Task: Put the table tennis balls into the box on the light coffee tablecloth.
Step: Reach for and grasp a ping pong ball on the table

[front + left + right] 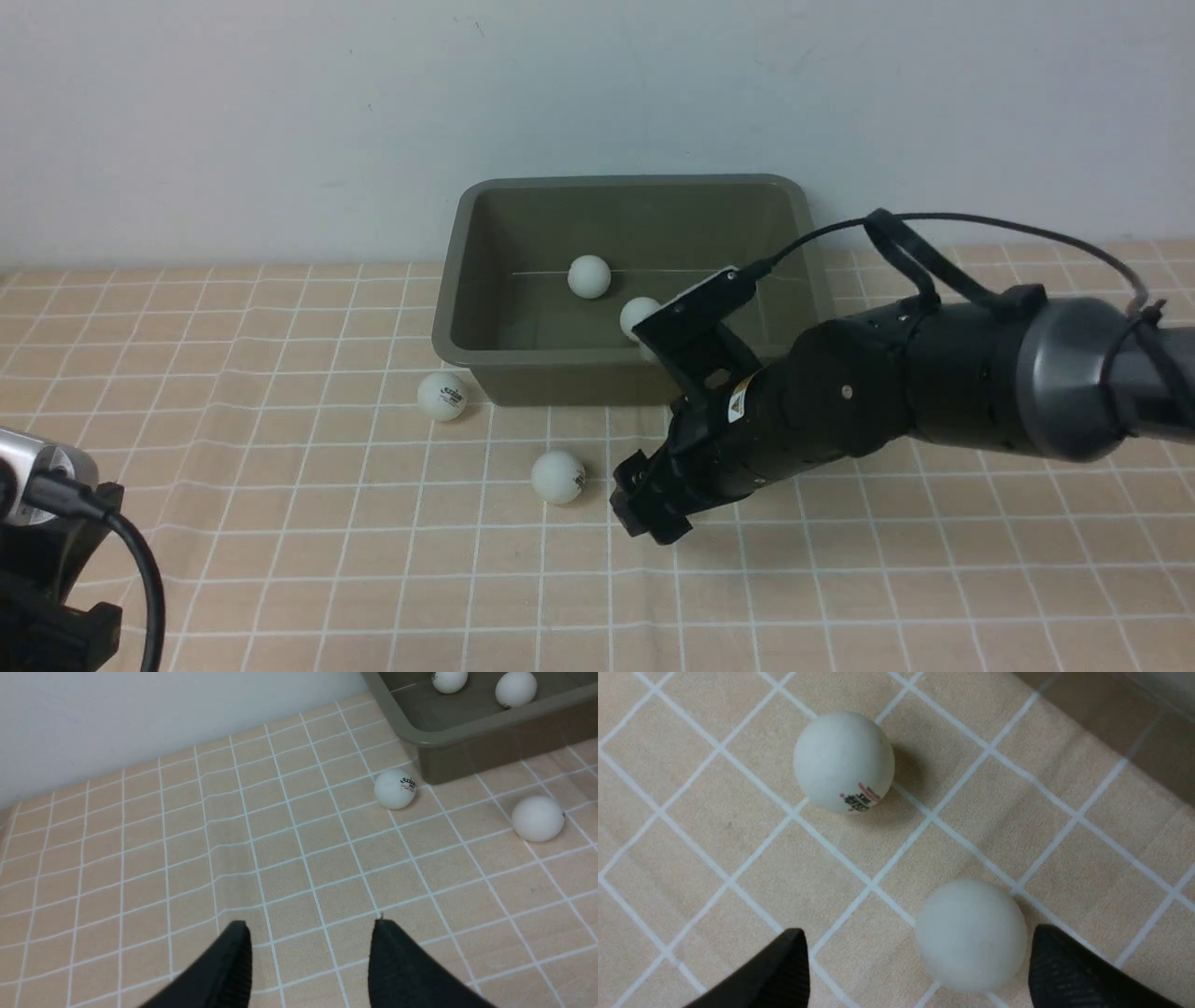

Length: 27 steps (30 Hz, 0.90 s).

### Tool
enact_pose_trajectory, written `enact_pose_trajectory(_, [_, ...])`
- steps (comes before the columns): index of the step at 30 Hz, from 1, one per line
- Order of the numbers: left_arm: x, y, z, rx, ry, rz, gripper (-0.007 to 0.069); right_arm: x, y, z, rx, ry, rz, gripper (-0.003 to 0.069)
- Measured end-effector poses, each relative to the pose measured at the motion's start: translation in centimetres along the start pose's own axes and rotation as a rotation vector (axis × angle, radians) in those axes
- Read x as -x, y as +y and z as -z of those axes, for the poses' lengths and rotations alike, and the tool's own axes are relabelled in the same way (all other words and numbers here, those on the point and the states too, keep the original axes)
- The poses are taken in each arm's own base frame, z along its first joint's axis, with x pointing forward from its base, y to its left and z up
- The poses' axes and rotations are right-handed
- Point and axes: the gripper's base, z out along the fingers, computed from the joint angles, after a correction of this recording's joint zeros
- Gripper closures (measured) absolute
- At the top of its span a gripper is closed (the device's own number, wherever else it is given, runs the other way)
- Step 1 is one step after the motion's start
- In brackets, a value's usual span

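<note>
The olive-green box (457, 280) stands at the back of the light coffee tablecloth (840, 560), with two table tennis balls (589, 276) (640, 317) inside. Two more balls lie in front of it: one by its left corner (442, 396), one with a logo nearer me (558, 477). My right gripper (644, 509) is down at the cloth just right of that ball. In the right wrist view it (917, 929) is open, and a plain ball (971, 935) rests on the cloth between the fingers, close to one finger (1064, 970). The logo ball (844, 762) lies beyond. My left gripper (309, 924) is open with nothing in it.
A pale wall rises right behind the box. My left arm (47, 551) sits at the near left corner, and the left wrist view has the box's corner (420, 732) and two loose balls (395, 788) (537, 818) ahead of it.
</note>
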Motion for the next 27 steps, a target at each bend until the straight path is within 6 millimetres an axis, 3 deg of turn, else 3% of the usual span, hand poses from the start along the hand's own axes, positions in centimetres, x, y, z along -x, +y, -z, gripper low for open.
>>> enact_pose_trajectory(10, [0.0, 0.0, 0.0, 0.000, 0.000, 0.000, 0.0310, -0.2, -0.4, -2.4, -0.020, -0.024, -0.022, 0.0090])
enact_pose_trajectory(15, [0.0, 0.0, 0.0, 0.000, 0.000, 0.000, 0.0310, -0.3, -0.4, -3.4, -0.014, 0.009, -0.054, 0.0151])
enact_pose_trajectory(20, [0.0, 0.0, 0.0, 0.000, 0.000, 0.001, 0.0310, -0.9, -1.1, -3.3, -0.042, 0.077, -0.080, 0.0304])
enact_pose_trajectory(27, [0.0, 0.0, 0.0, 0.000, 0.000, 0.001, 0.0310, -1.2, -3.8, -1.5, -0.188, 0.152, 0.005, 0.0299])
